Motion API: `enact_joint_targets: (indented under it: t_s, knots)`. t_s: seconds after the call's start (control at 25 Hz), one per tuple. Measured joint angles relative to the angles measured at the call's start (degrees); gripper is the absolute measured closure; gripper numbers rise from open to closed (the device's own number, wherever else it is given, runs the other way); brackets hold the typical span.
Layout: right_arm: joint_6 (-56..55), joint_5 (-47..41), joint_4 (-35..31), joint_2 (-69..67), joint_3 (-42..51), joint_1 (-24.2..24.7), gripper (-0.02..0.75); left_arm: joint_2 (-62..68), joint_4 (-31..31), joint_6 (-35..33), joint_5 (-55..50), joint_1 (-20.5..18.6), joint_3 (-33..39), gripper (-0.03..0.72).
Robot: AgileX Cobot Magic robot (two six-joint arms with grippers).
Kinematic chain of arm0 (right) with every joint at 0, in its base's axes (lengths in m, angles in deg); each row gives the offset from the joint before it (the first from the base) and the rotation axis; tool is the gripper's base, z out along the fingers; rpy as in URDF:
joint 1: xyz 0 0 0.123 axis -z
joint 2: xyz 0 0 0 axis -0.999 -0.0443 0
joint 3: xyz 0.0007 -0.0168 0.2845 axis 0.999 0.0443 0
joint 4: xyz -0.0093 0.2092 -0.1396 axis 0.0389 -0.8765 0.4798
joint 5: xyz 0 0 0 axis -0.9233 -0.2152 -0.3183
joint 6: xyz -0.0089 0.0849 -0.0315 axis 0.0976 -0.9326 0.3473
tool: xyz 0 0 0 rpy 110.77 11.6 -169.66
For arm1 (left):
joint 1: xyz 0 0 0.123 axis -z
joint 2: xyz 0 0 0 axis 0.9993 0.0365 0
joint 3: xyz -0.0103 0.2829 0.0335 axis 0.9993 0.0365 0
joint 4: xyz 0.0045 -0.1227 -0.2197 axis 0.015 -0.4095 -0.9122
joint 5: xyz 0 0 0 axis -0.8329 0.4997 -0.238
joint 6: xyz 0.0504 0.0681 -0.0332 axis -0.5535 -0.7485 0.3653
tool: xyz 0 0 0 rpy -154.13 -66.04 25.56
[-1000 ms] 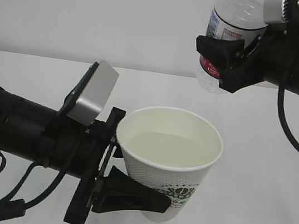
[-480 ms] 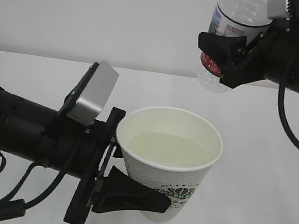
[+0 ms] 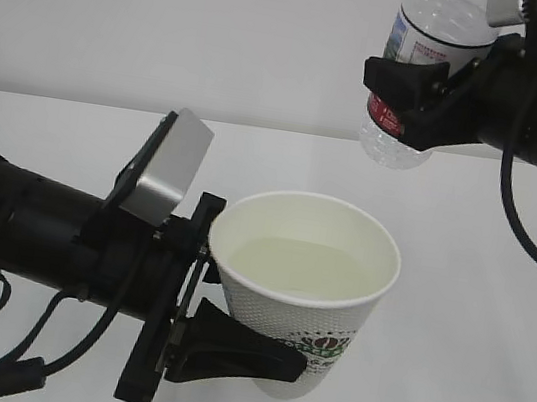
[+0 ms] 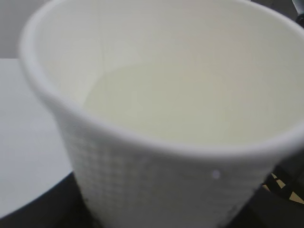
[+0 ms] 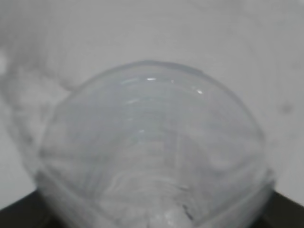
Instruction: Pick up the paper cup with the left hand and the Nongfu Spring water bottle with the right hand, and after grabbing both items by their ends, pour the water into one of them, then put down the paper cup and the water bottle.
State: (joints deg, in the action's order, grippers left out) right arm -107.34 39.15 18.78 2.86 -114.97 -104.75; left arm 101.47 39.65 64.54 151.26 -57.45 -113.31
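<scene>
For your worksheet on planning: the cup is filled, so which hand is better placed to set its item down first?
Probably the left hand: its paper cup hangs low near the table, while the bottle is high.

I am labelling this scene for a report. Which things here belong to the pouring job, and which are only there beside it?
Belong to the job:
- paper cup, holding water
- Nongfu Spring water bottle
- left tool, gripping the cup
- right tool, gripping the bottle

Only there:
- white table
- nothing else loose is visible

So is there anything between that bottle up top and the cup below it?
Nothing: in the exterior view only open air and bare white table show between the water bottle and the paper cup.
</scene>
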Motion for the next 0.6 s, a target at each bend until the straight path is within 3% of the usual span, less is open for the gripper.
enact_joint_targets:
  t_s: [0.6]
  knots:
    - [0.0, -0.68, -0.5, 0.0, 0.0, 3.91, 0.25, 0.0, 0.0, 0.0, 0.0, 0.0, 0.0, 0.23]
